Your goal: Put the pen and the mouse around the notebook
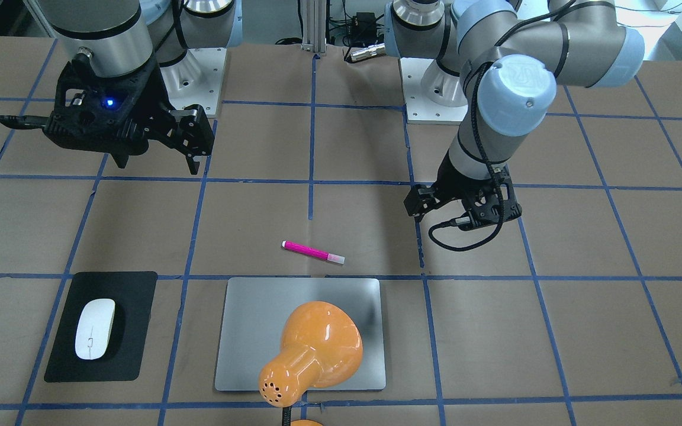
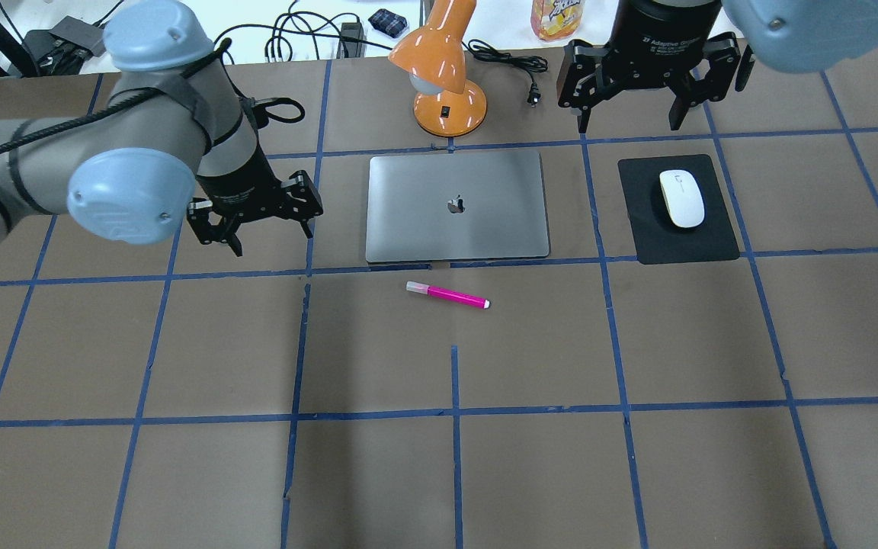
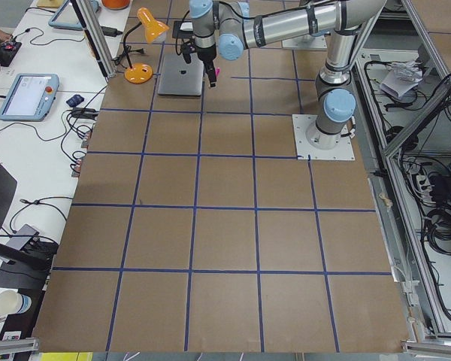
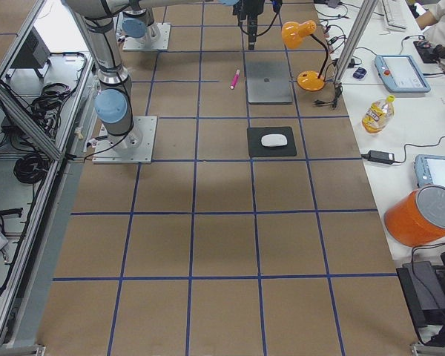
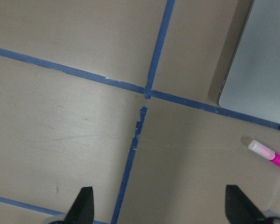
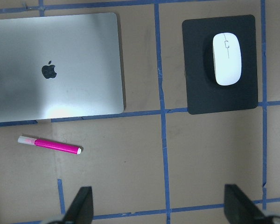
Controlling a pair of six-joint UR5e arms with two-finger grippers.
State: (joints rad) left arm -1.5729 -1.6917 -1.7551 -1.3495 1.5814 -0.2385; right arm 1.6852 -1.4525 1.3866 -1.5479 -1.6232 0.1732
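Note:
The magenta pen (image 2: 447,295) lies on the brown table just in front of the silver-grey notebook (image 2: 485,229), a little apart from its near edge. To the notebook's right, the white mouse (image 2: 681,198) rests on a black mat. My left gripper (image 2: 271,238) hovers open and empty left of the notebook; its wrist view shows the pen's pale cap (image 5: 262,150) and the notebook's corner (image 5: 261,60). High above the table in front of the gap between notebook and mat, my right gripper (image 2: 629,114) stands open with nothing in it. Its wrist view holds the mouse (image 6: 227,59), pen (image 6: 49,144) and notebook (image 6: 84,60).
An orange desk lamp (image 2: 447,84) stands behind the notebook, and in the front-facing view its shade (image 1: 311,349) covers part of it. The black mat (image 2: 683,244) lies under the mouse. A lamp cord with plug (image 2: 519,76) trails along the far edge.

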